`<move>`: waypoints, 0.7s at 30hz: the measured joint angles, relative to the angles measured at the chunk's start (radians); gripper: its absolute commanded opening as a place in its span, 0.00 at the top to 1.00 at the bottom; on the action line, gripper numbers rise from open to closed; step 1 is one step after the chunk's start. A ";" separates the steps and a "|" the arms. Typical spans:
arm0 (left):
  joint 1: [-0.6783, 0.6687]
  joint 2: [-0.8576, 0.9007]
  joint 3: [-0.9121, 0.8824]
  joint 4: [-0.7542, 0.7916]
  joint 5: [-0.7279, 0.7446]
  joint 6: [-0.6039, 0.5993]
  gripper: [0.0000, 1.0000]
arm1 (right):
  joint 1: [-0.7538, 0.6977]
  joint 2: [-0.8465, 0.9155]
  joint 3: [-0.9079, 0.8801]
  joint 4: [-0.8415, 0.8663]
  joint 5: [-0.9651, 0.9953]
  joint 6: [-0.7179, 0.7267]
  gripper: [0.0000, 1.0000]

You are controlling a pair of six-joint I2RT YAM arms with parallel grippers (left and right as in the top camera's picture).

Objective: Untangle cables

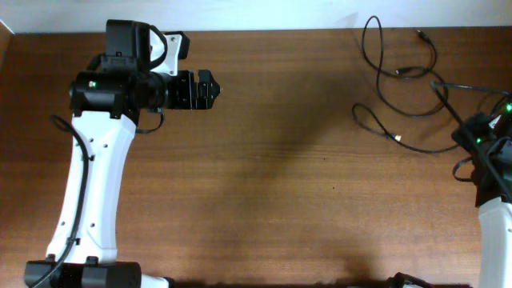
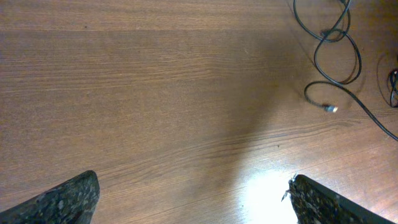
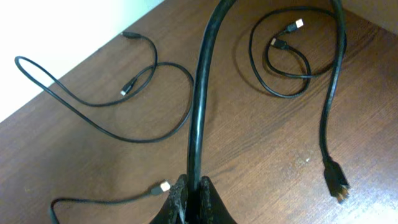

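A brown wood-grain table [image 1: 288,176] is seen from above. Thin, glossy black cables [image 1: 400,72] are spread in loose loops toward its far right side, with small plugs at their ends. The left gripper [image 1: 210,88], black and angular on a white arm [image 1: 88,184], is held well apart from them over bare wood. Its speckled fingers [image 2: 68,199] are shown spread wide in the left wrist view, with nothing between them. The right wrist view best shows the right gripper [image 3: 191,198] clenched on a smooth black cord [image 3: 200,93], which is arched upward and bends over to a metal-tipped plug [image 3: 336,182]. Silver connector tips are shown there more clearly than overhead.
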 measured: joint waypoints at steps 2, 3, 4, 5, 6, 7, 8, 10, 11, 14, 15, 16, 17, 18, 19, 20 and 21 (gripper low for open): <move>0.000 0.000 0.000 0.000 0.000 0.000 0.01 | -0.001 0.000 0.000 -0.008 0.050 0.006 0.96; 0.000 0.000 0.000 0.000 0.000 0.000 0.01 | -0.003 0.000 0.000 -0.010 0.083 0.012 0.96; 0.000 0.000 0.000 0.000 0.000 0.000 0.01 | -0.011 0.002 0.008 -0.014 0.141 0.018 0.96; 0.000 0.000 0.000 0.000 0.000 0.000 0.01 | -0.023 0.004 0.033 -0.031 0.192 0.023 0.96; 0.000 0.000 0.000 0.000 0.000 0.000 0.01 | -0.044 0.005 0.086 -0.067 0.244 0.029 0.96; 0.000 0.000 0.000 0.000 0.000 0.000 0.01 | -0.058 0.006 0.143 -0.102 0.273 0.031 0.96; 0.000 0.000 0.000 0.000 0.000 0.000 0.01 | -0.068 0.005 0.225 -0.162 0.303 0.032 0.96; 0.000 0.000 0.000 -0.001 0.000 0.000 0.01 | -0.069 -0.002 0.386 -0.297 0.334 0.034 0.96; 0.000 0.000 0.000 0.001 0.000 0.000 0.01 | -0.069 -0.006 0.452 -0.359 0.343 0.034 0.96; 0.000 0.000 0.000 0.000 0.000 0.000 0.01 | -0.069 -0.022 0.557 -0.562 0.357 0.034 0.96; 0.000 0.000 0.000 0.000 0.000 0.000 0.01 | -0.069 -0.024 0.558 -0.587 0.358 0.034 0.96; 0.000 0.000 0.000 0.000 0.000 0.000 0.01 | -0.069 -0.018 0.554 -0.643 0.357 0.034 0.96; 0.000 0.000 0.000 0.000 0.000 0.000 0.01 | -0.069 -0.009 0.539 -0.650 0.359 0.034 0.96; 0.000 0.000 0.000 0.000 0.000 0.000 0.01 | -0.069 0.010 0.489 -0.661 0.362 0.034 0.96; 0.000 0.000 0.000 0.000 0.000 0.000 0.01 | -0.069 0.041 0.454 -0.661 0.380 0.042 0.96; 0.000 0.000 0.000 0.000 0.000 0.000 0.01 | -0.069 0.077 0.426 -0.663 0.414 0.063 0.96; 0.000 0.000 0.000 0.001 0.000 0.000 0.01 | -0.069 0.140 0.391 -0.671 0.475 0.096 0.96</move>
